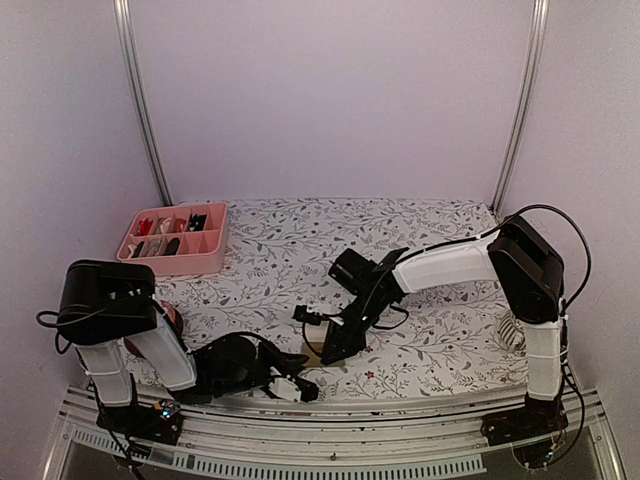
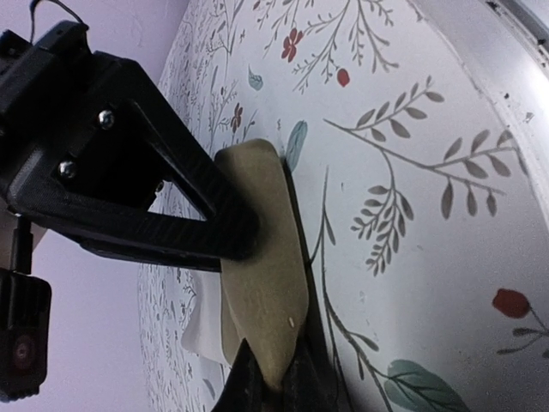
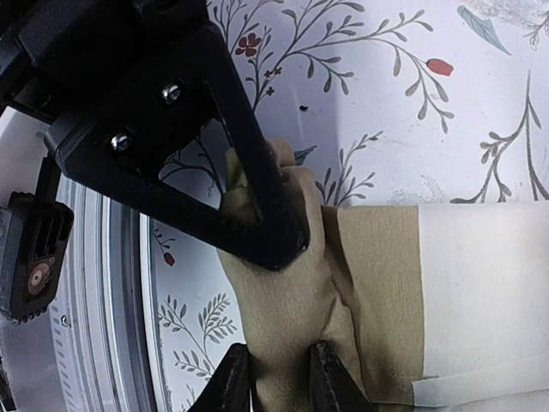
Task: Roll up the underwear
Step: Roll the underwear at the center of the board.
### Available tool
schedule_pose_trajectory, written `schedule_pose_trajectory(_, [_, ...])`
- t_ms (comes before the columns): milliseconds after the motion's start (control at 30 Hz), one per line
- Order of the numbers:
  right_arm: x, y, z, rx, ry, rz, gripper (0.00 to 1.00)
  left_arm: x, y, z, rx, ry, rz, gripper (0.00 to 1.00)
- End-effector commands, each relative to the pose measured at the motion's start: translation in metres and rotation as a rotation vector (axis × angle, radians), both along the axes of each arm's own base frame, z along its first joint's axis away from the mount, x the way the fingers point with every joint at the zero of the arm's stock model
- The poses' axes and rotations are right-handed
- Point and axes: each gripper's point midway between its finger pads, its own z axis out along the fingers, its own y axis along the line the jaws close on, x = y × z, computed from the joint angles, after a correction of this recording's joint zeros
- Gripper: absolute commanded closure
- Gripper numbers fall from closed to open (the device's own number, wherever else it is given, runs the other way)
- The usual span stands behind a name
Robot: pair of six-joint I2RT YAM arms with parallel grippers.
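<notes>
Left gripper [image 2: 270, 390] was clenched on the tan underwear [image 2: 257, 292], its two tips pinching a thick fold at the end of the cloth nearest it. Right gripper [image 3: 279, 386] was partly open around the same bunched end, a wad of tan cloth filling the gap between its fingers. The two tools sat just beside each other, the right one reaching in from the far right and the left one from the near left. Each showed in the other's wrist view as a big black wedge against the fold.

From that shared end the garment ran away flat over the table [image 1: 440, 230], tan first and then its pale band [image 3: 480, 292]. Its long axis led off to the left in the left wrist view and sideways across the right wrist view. How it lay against the table's edges could not be told, since the arms hid it from above. The piece lay close to the near edge, about midway along it, so both arms were about equally near. In my judgement the roll had barely begun, and the coming turn would need both grips to carry the bunched end toward the pale band together.

What stood in the way was mainly the tools themselves, crowded on one small fold. A pink compartment tray [image 1: 170, 265] sat well apart at the far left corner. The black garment could not be made out.
</notes>
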Motion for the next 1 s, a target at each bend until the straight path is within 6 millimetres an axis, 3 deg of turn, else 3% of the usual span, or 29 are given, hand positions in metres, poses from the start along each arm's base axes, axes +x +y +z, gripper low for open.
schedule_pose_trajectory(0, [-0.005, -0.033, -0.021, -0.152, -0.010, -0.046, 0.71, -0.005, 0.002, -0.020, 0.059, 0.078, 0.007, 1.00])
schedule_pose_trajectory(167, [0.010, -0.042, 0.028, -0.070, -0.184, -0.137, 0.45, -0.009, -0.008, -0.017, 0.033, 0.246, 0.004, 1.00])
schedule_pose_trajectory(267, [0.020, -0.055, 0.056, -0.018, -0.299, -0.233, 0.35, -0.008, -0.012, -0.016, 0.025, 0.325, 0.008, 1.00])
schedule_pose_trajectory(467, [0.040, -0.092, 0.097, 0.046, -0.587, -0.439, 0.28, -0.002, -0.015, -0.021, 0.043, 0.469, 0.027, 1.00])
schedule_pose_trajectory(567, [0.034, -0.095, 0.113, 0.112, -0.722, -0.466, 0.26, 0.005, -0.017, -0.022, 0.044, 0.575, 0.049, 1.00])
schedule_pose_trajectory(767, [0.010, -0.083, 0.130, 0.196, -0.956, -0.388, 0.25, 0.026, -0.018, -0.019, 0.034, 0.808, 0.100, 1.00])
schedule_pose_trajectory(967, [-0.012, -0.068, 0.115, 0.195, -1.075, -0.259, 0.25, 0.027, -0.020, -0.031, 0.097, 1.052, 0.118, 1.00])
